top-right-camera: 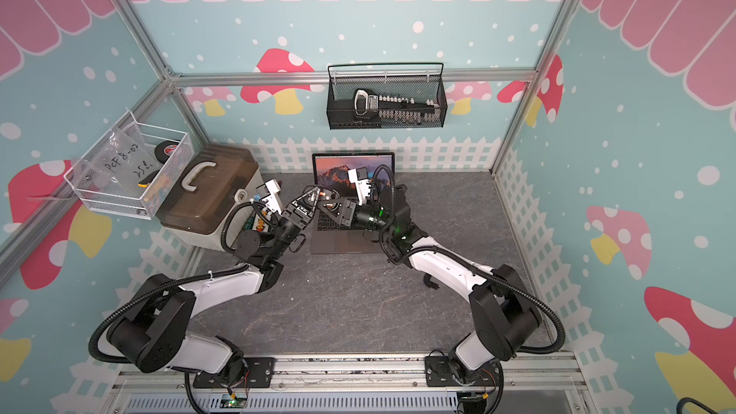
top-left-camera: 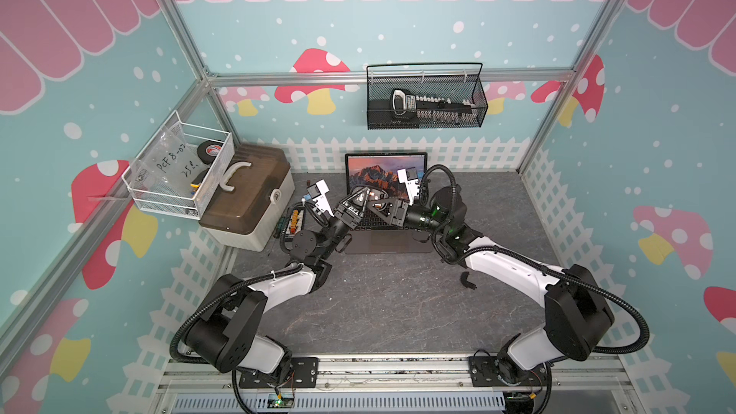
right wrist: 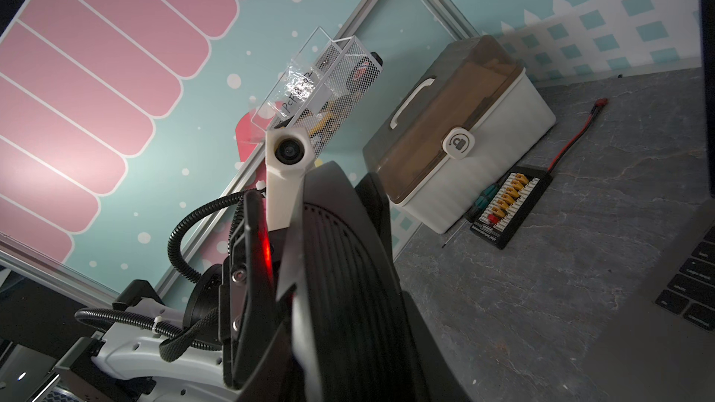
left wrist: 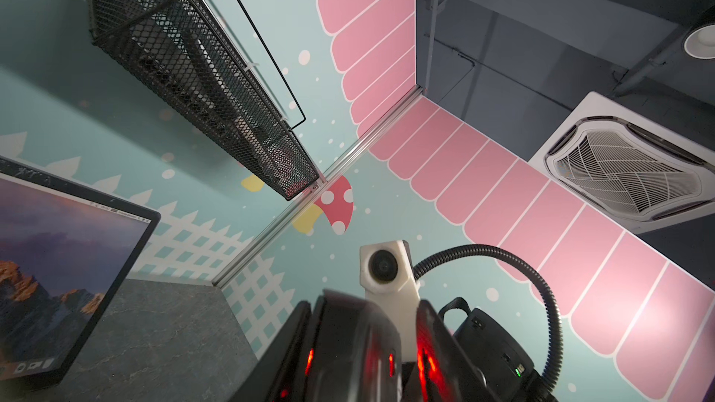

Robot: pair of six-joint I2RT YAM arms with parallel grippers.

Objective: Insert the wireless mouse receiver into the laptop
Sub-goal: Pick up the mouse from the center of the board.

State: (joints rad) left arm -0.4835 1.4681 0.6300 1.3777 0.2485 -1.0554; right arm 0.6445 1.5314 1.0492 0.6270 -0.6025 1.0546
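The left arm crosses the left edge of the laptop (top-left-camera: 388,240), and the left hand (top-left-camera: 359,197) hangs above the keyboard, pointing toward the screen and to the right. In the left wrist view its fingers (left wrist: 300,346) stand apart with a dark, red-lit body between them, but I cannot tell whether they press on it. Just right of that hand, over the middle of the keyboard and clear of the keys, is the wireless mouse (top-left-camera: 378,194). The right hand (top-left-camera: 376,203) points at it from the laptop's right side and appears closed on it, so the two hands meet nose to nose above the laptop. The wireless mouse receiver is too small to make out in any view; I judge that it sits in or at the mouse, between the hands, and not in the laptop. Further right, on the counter (top-left-camera: 390,312) and nearer the robot than the laptop's front right corner, lies a black curved shell piece (top-left-camera: 468,281), well apart from both hands. The coming move likely turns on this: the stub lies close ahead of the left hand, while the laptop's side edges lie below and outward. Once taken, its long axis would need to lie flat along the laptop's width, aimed at a side edge, and the left hand is nearer the left one.
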